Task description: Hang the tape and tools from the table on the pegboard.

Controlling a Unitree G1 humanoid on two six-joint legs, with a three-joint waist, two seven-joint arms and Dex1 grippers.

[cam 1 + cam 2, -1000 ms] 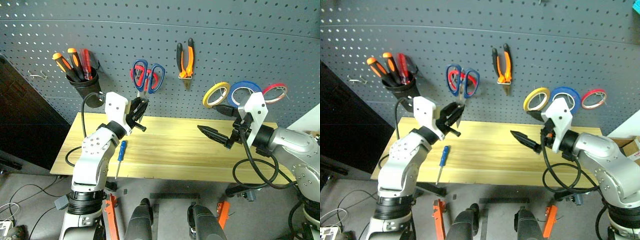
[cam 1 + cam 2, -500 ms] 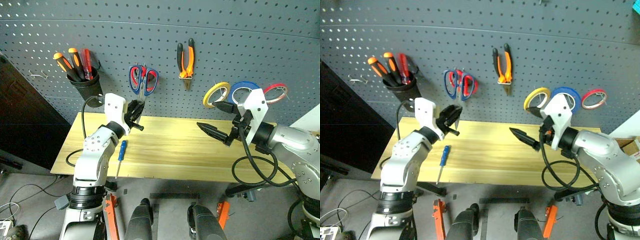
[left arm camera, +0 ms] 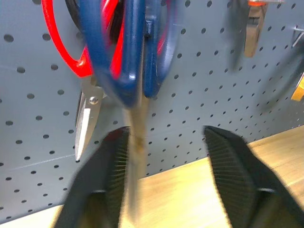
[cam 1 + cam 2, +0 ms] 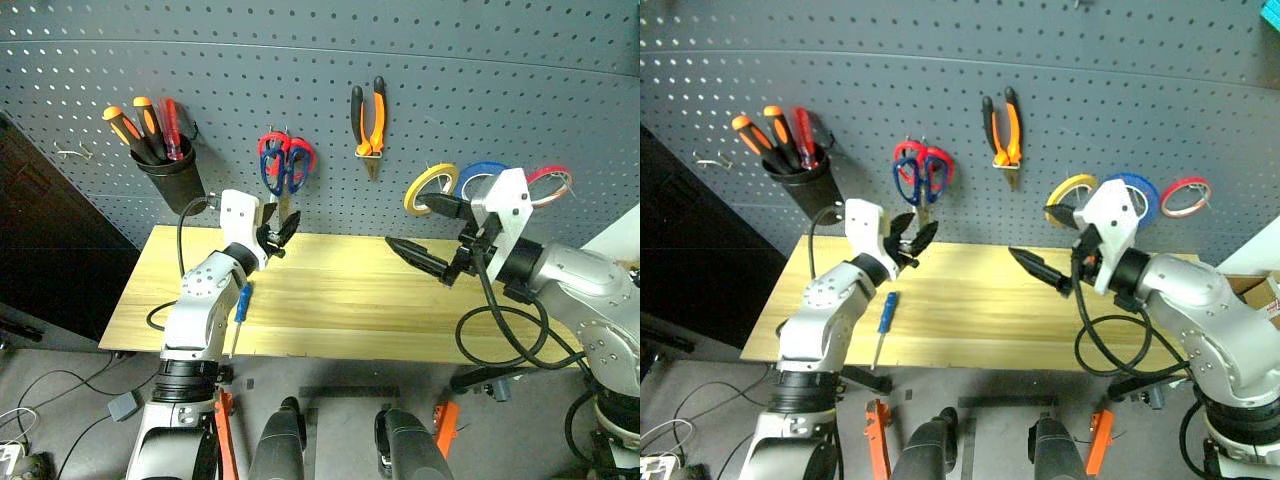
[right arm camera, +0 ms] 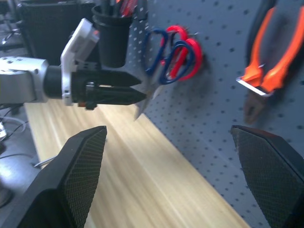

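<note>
1. Far out from the left claw, up on the pegboard [image 4: 420, 60], there's a black cup [image 4: 170, 178] with orange and red screwdrivers [image 4: 145, 130] sticking out of it.
2. The blue screwdriver [image 4: 238, 312] is lying flat on the surface [image 4: 330, 310], just below and behind the left claw, right next to that arm's forearm. Not hung up yet.
3. The left claw [image 4: 276, 237] sits low against the pegboard with its fingers [image 3: 228, 175] spread apart, not pinching anything. The wrist view shows a scissor blade hanging down just inside one finger, but I can't tell if it touches.
4. Right above that claw two pairs of scissors share one spot on the board: the red scissors [image 4: 296, 152] behind and the blue-looking scissors [image 4: 276, 176] in front, blades pointing down toward the claw. The front pair is blurred in the wrist view.
5. Between the two claws and higher up, the pliers [image 4: 366, 122] hang on a hook, nose down.
6. The right claw [image 4: 425, 232] is out over the surface, spread wide, empty, pointing toward the left claw.
7. Just behind the right claw's upper finger, the yellow tape [image 4: 431, 189] hangs on the pegboard, then a blue roll [image 4: 482, 178] and a red roll [image 4: 550, 184] beside it, partly hidden by that arm.
</note>
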